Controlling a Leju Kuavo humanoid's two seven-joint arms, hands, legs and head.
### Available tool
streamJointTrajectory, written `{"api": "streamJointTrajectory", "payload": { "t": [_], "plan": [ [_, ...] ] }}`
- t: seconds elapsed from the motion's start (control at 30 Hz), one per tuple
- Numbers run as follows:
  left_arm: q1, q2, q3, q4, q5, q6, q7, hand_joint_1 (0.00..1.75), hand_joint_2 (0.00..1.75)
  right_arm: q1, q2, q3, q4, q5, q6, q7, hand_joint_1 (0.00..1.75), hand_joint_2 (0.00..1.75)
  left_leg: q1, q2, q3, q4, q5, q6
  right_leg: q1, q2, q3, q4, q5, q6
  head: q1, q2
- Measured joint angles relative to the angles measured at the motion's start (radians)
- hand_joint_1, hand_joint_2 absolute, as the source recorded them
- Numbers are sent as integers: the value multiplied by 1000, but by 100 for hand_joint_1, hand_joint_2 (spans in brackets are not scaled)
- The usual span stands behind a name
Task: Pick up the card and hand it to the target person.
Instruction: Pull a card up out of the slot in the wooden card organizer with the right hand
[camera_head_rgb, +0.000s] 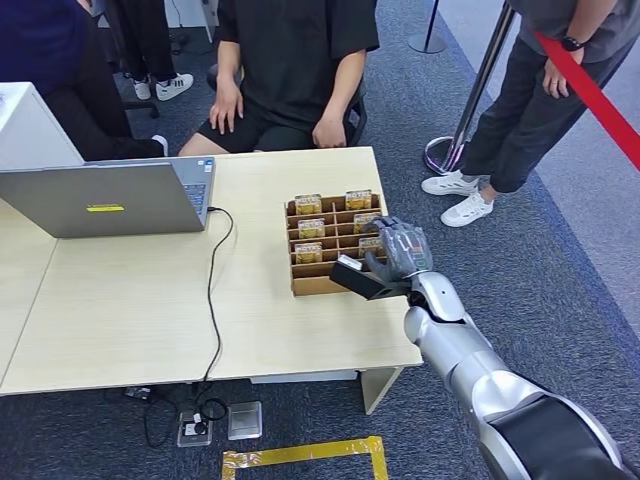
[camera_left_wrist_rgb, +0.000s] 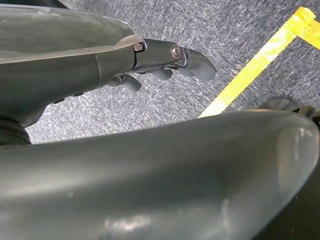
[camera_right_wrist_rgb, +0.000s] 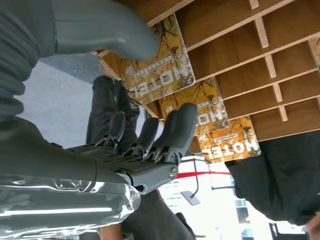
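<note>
Right wrist view: fingers spread empty beside card, standing upright in rack.

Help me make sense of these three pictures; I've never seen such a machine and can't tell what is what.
It is a humanoid robot with silver arms. The wide picture looks down from its head at a wooden table. On it stand a laptop and a wooden divided tray holding hotel cards. The right robot hand is at the tray's right side; it does not grip a card yet. A seated person faces the table. The other two pictures come from wrist cameras. One looks past the right robot hand's fingers at the hotel cards. The other shows the left robot hand, holding nothing, over carpet.
</note>
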Motion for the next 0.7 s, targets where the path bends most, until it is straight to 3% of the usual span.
{"api": "streamJointTrajectory", "payload": {
  "t": [0.33,0.7],
  "plan": [
    [2,2,0,-1,0,10,-12,0,0,-23,10,0,17,14,5,3,137,175,0,1,0,0,0,0,0,1,0,0,0,0,0,0],
    [2,1,-6,-1,-4,36,-25,0,0,-22,10,-6,20,20,5,1,146,175,0,1,0,-1,1,0,0,0,-1,-1,1,-1,0,0]
  ]
}}
